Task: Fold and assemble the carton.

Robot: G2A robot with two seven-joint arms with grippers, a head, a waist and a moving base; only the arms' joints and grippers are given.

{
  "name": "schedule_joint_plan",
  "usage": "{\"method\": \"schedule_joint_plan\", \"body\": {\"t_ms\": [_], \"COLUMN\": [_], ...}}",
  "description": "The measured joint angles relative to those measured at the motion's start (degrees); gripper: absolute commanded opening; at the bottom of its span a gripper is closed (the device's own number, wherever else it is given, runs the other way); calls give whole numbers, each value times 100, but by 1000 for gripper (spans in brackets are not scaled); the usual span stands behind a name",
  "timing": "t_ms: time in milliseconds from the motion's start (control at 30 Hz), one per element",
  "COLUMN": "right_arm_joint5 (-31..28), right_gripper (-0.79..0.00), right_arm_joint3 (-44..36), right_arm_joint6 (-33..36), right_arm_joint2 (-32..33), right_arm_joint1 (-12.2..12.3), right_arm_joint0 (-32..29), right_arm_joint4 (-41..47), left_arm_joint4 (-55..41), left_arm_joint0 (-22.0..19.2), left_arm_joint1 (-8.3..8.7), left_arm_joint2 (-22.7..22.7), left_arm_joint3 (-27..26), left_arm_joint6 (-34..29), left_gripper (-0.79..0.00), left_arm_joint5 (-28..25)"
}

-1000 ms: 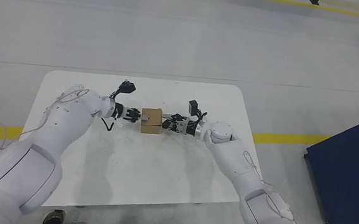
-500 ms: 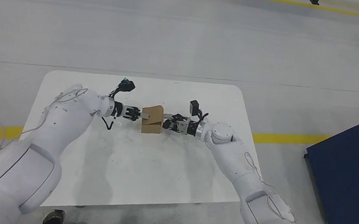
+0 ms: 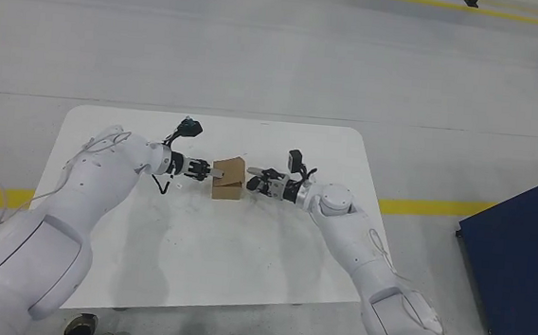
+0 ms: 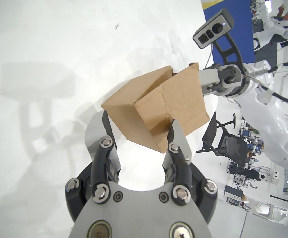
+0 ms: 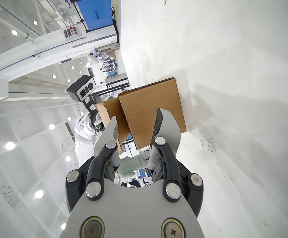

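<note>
At the middle of the surface (image 3: 243,251) the carton (image 3: 228,177) is tipped up between the two arms, not lying flat. Can't tell if its low edge touches down. On the near end, the left gripper (image 4: 138,122) straddles it with jaws wide and tips against opposite sides. Reads as a fingertip pinch on the carton, nothing deeper. On the far side the right gripper (image 5: 137,117) has its jaws apart, and its tips are just short of the carton, with no flap between them.

Risks from here:
- The pinch is shallow and close to a corner. Any push from the right arm puts torque on it, so the carton likely pivots or pops out of the tips.
- The loose flap is free and cardboard springs back. Unless the right gripper clamps it or presses it past the crease, it reopens and the fold is lost.
- If the right jaws move in and close, they may catch the flap plus the panel behind it. That gives a creased wall, not a clean fold.
- The arms face each other along one line with the carton in the middle. Too much advance from either side crushes a half-formed box with little stiffness.
- The surface looks smooth. If the left tips let go, the carton skids instead of staying put.
</note>
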Motion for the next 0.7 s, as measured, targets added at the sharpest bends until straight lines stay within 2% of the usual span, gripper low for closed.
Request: {"method": "schedule_joint_plan", "body": {"t_ms": [700], "right_arm_joint5": [126], "right_gripper": [-449], "right_arm_joint3": [-566], "right_arm_joint6": [-233], "right_arm_joint2": [-114], "right_arm_joint1": [31], "right_arm_joint0": [-258], "right_arm_joint4": [-369], "left_arm_joint4": [73], "left_arm_joint0": [17], "left_arm_joint1": [-11], "left_arm_joint2": [-35], "left_arm_joint3": [-6], "left_arm_joint6": [-36], "left_gripper": [-317], "left_arm_joint5": [38]}}
